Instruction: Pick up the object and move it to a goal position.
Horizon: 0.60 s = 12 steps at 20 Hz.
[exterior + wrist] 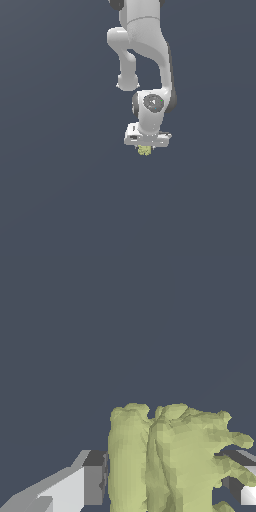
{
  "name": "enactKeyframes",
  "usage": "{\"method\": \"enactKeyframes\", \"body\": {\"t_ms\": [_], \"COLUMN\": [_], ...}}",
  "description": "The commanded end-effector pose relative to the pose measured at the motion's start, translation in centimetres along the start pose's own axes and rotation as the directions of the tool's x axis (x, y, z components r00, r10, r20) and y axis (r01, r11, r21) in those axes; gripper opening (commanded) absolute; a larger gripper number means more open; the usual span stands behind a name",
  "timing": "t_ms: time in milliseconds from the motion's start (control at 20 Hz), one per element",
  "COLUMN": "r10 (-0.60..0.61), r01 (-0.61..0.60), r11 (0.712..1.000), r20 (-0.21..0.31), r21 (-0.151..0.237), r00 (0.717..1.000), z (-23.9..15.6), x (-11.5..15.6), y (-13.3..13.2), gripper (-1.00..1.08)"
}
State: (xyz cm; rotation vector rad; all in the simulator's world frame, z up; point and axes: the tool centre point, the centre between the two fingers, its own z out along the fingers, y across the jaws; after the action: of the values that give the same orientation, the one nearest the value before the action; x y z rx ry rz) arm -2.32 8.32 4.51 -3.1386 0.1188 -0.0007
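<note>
The object (145, 150) is a small pale yellow-green lumpy item that sits right under the white gripper (146, 148) in the exterior view, near the middle of the picture. In the wrist view the object (170, 456) fills the space between the two fingers (92, 478), which press against its sides. The gripper is shut on the object. The fingertips are mostly hidden behind the hand in the exterior view. I cannot tell how high the object hangs above the floor.
The white arm (150, 50) comes down from the top of the exterior view. Around it there is only a plain dark blue-grey ground (60, 190).
</note>
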Motion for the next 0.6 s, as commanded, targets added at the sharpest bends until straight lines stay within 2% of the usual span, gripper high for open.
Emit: {"method": "enactKeyframes", "body": {"t_ms": [0, 300, 550], "r10": [0.001, 0.001, 0.001], "r01": [-0.001, -0.001, -0.001], "r11": [1.000, 1.000, 1.000], "r20": [-0.001, -0.001, -0.001], "r21": [0.000, 0.000, 0.000], "r00": [1.000, 1.000, 1.000], "z": [-0.6, -3.5, -7.3], "x": [0.0, -0.3, -0.6], "y": [0.6, 3.1, 6.5], "gripper": [-1.00, -1.00, -1.00]}}
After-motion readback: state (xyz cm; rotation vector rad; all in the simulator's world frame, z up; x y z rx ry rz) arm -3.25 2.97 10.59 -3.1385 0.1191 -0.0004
